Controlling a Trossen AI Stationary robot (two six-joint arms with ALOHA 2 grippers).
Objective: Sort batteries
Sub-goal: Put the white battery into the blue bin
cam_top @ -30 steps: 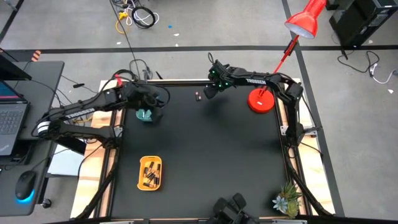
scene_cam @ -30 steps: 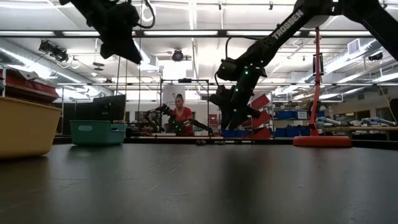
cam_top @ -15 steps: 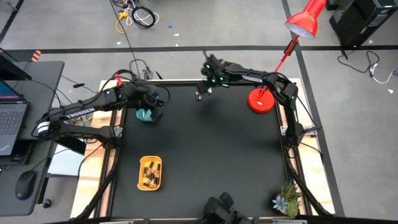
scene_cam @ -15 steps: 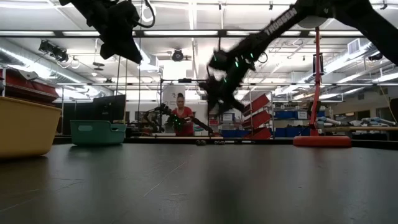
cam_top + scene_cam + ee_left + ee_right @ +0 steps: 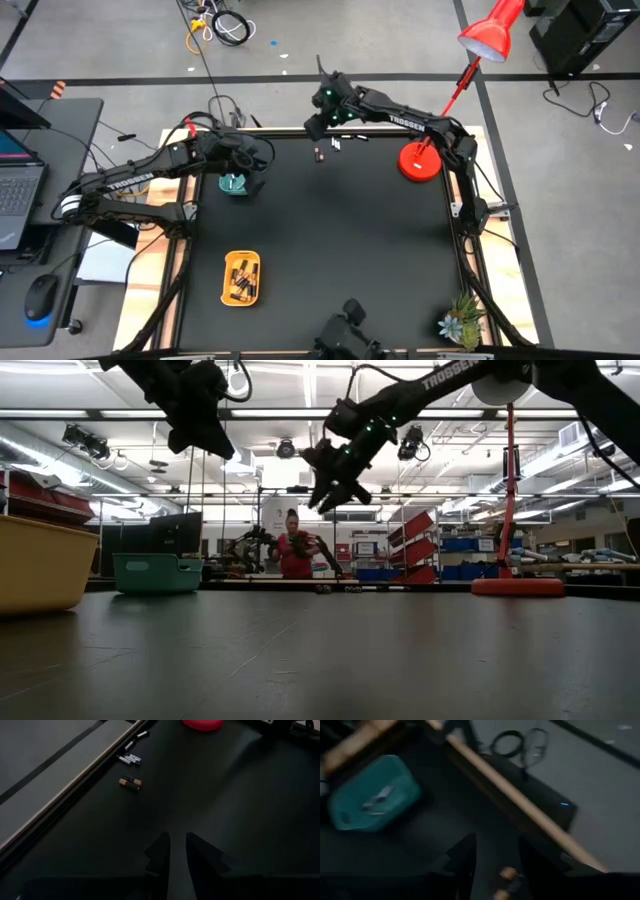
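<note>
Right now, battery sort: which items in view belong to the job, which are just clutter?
Job:
- loose batteries at the table's far edge
- yellow tray holding batteries
- teal tray

Clutter:
- red lamp
- plant
- laptop, mouse on the side desk

Both arms are dark, almost black, built of slim tubular links joined by thicker rounded joints. The left arm [image 5: 150, 175] carries white lettering along its forearm link, small but readable in the high view, and a pale band near its shoulder end at about nine o'clock. The right arm [image 5: 410, 125] bears white "TROSSEN" lettering along its forearm, readable in the low view, with small green lights glowing near its wrist. Black cables loop beside the left arm's wrist. The left pincer [image 5: 175, 855] shows two flat, dark, wedge-shaped fingers. The right pincer [image 5: 495, 857] has two similar dark fingers with angular edges.
</note>
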